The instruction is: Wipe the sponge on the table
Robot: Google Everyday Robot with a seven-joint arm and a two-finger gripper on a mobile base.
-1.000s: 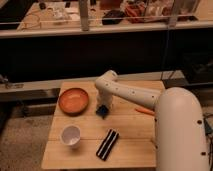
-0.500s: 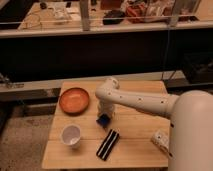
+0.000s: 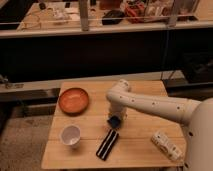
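I've got the gripper point(image 3: 114, 119) low over mid-tabletop point(image 3: 141, 146), jaws pinching the sponge point(image 3: 116, 122) flat against the planks, looks set for rubbing the wood.

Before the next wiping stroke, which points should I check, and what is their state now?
1. Gripper shut on the sponge: ok.
2. Sponge low over the middle of the table: ok.
3. Sponge pressed flat on the wood: cannot tell.
4. Bar out of the wiping path: not ok, its far end lies just in front of the sponge.
5. Cup upright and apart from the sponge: ok.
6. Bowl and white object apart from the sponge: ok.
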